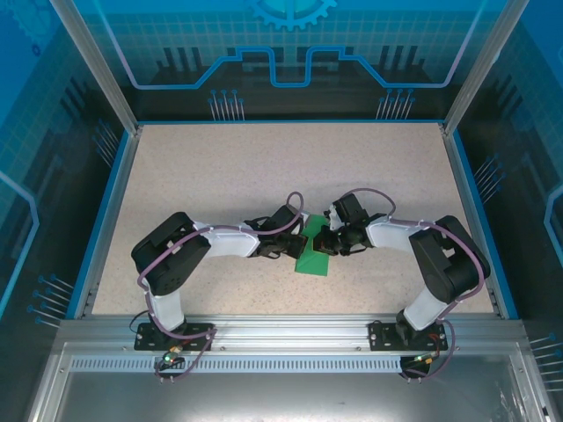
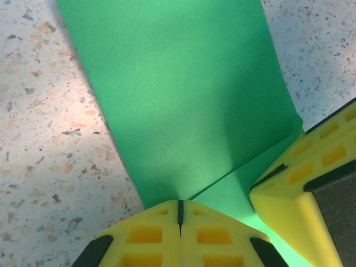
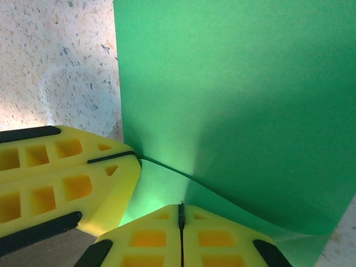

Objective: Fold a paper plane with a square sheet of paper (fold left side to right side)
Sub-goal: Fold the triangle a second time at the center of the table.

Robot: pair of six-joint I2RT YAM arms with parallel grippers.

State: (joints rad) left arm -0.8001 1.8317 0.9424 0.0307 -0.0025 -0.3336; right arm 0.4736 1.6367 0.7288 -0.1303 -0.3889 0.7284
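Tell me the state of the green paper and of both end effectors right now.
Thin bright green paper sheet: lying in two layers, the upper layer bowed up off the lower one.
Yellow-fingered left end effector: shut, tips at the paper's edge.
Yellow-fingered right end effector: shut, tips at the paper beside the lifted layer.

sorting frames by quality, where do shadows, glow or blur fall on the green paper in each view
Top external: even light, the square sheet of paper small but sharp. Left wrist: a soft shadow darkens the paper's lower middle toward the left gripper. Right wrist: broad shadow over the paper's lower half, with a pale glow just above the right gripper.
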